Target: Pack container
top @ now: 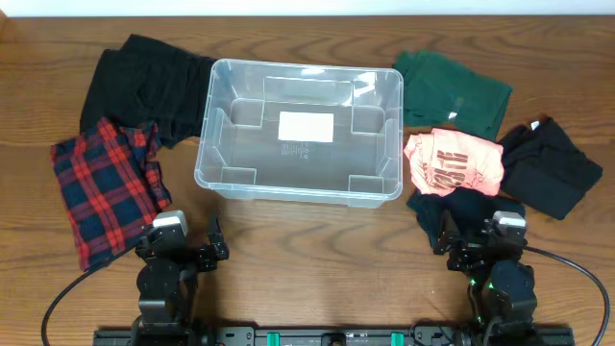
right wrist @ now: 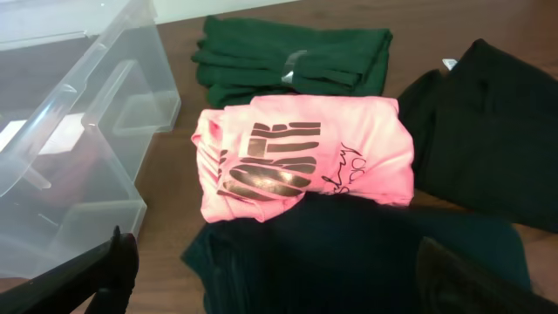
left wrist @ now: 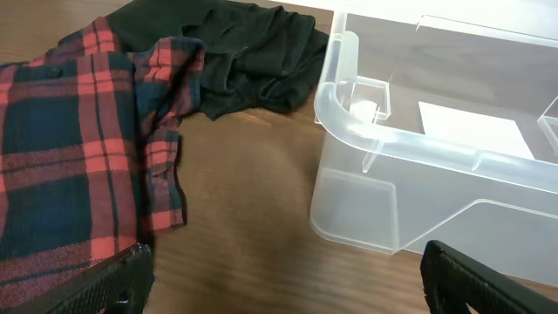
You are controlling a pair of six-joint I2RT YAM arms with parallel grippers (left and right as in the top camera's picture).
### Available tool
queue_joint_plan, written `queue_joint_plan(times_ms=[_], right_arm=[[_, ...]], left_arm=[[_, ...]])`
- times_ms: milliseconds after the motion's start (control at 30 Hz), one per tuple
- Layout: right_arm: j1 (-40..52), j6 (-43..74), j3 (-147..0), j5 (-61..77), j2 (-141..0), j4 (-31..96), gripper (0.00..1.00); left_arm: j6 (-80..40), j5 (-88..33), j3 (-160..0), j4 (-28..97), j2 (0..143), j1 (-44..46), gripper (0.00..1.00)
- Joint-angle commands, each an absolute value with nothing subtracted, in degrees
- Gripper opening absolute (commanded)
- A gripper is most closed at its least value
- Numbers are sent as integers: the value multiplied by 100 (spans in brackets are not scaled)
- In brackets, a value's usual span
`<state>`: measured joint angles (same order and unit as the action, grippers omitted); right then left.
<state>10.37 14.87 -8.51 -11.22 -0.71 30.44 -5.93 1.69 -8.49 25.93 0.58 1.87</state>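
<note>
1. Container (top: 300, 130) sat empty at mid surface (top: 317, 259), long axis left-to-right, ahead of both arms
2. Pink shirt (right wrist: 301, 157) lay just beside its right end, straight ahead of right end effector (top: 478, 240), fingers spread
3. Left end effector (top: 183, 248), also spread, faced plaid shirt (left wrist: 61, 148); right arm judged better placed

Clear container (top: 300, 183), red-navy plaid shirt (top: 106, 187), pink printed tee (top: 454, 161), dark-green garment (top: 452, 91).
</note>
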Motion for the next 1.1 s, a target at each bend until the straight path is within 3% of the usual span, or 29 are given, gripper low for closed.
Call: queue_joint_plan(times_ms=[0,1067], right_arm=[[1079,1562,-829,-1179,-32,3035,99],[1079,1562,-829,-1179,-32,3035,99]], left_arm=[[-561,191,-746,2604,23,152,98],[-624,21,-746,2604,106,152,98]])
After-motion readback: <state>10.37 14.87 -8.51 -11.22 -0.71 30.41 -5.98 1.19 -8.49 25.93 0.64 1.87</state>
